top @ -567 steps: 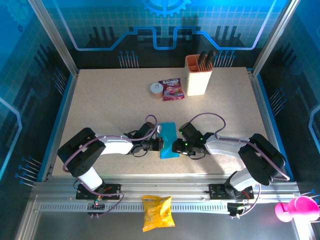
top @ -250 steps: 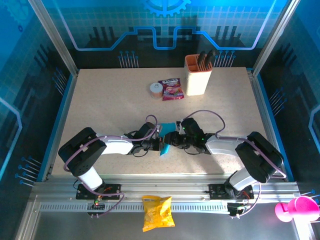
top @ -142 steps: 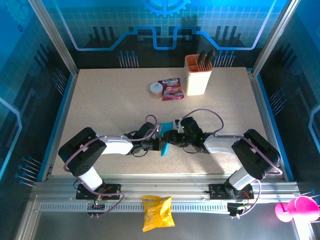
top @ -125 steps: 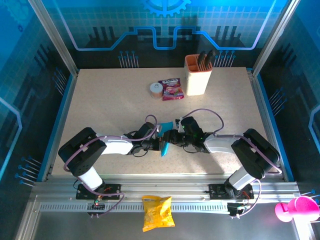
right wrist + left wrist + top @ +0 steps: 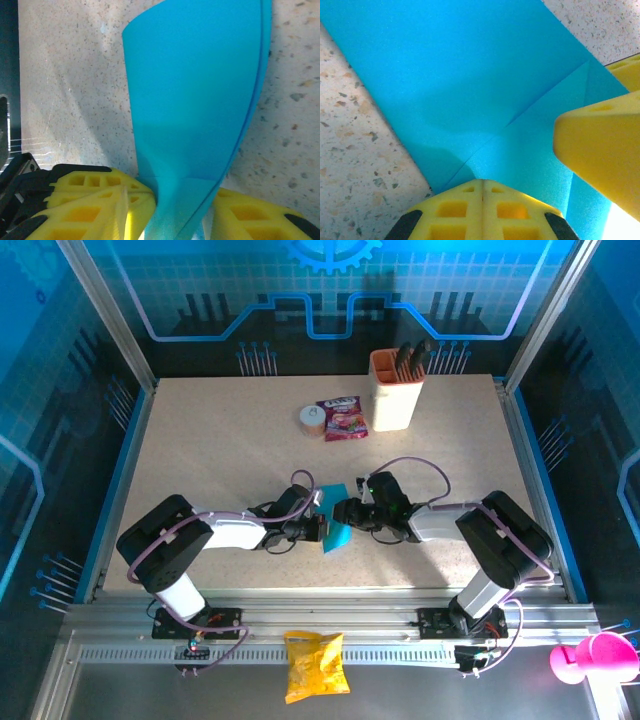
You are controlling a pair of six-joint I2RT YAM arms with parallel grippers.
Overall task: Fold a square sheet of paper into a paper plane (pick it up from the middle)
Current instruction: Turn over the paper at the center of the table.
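Near the middle of the table (image 5: 210,450)'s near edge, your left gripper (image 5: 321,528) has its 2 fingers pressed together, tips on the square sheet of paper (image 5: 338,534). Just beyond, your right gripper (image 5: 344,512) is closing on its curled-up flap.

The square sheet of paper (image 5: 470,75) is thin, matt cyan paper, smooth apart from sharp creases. The table (image 5: 220,440) looks matt and stone-speckled. The left gripper (image 5: 482,187) has fingers (image 5: 452,217) of dull yellow plastic with moulded holes. The snack packet (image 5: 343,418) looks glossy.
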